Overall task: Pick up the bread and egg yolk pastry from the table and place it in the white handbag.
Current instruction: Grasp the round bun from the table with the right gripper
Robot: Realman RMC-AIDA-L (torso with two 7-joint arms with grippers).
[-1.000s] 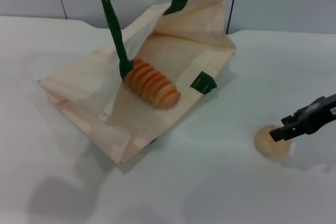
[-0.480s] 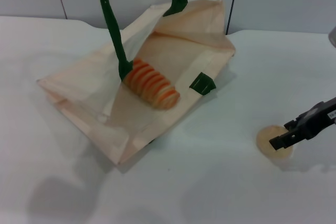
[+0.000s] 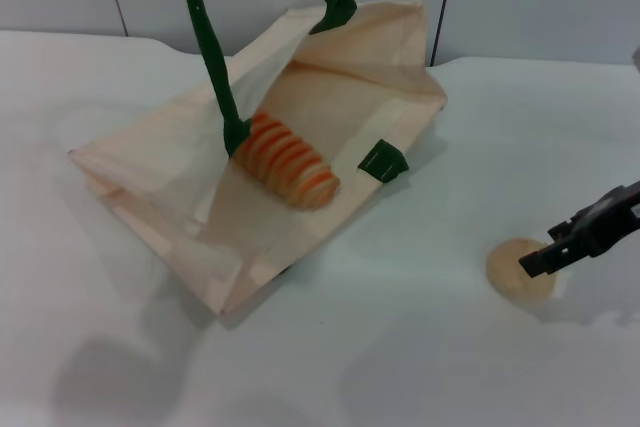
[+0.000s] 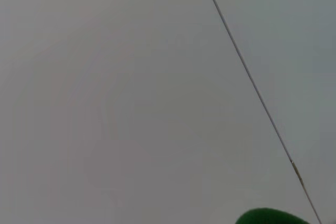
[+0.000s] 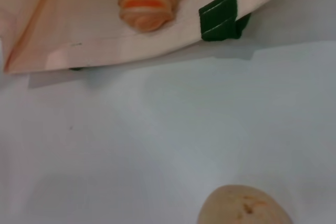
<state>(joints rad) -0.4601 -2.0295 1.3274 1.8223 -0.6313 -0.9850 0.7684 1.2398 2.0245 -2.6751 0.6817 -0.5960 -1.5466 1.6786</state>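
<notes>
The bag (image 3: 300,137) looked like matt cream cloth with rope-like green handles (image 3: 205,42). The surface (image 3: 420,347) was smooth and white. My right pincer (image 3: 570,242) seemed matt black.

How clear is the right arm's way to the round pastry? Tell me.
Probably clear, yes. The right gripper is already at the pastry, which lies alone on open table, apart from the bag holding the bread. Nothing stands between them.
</notes>
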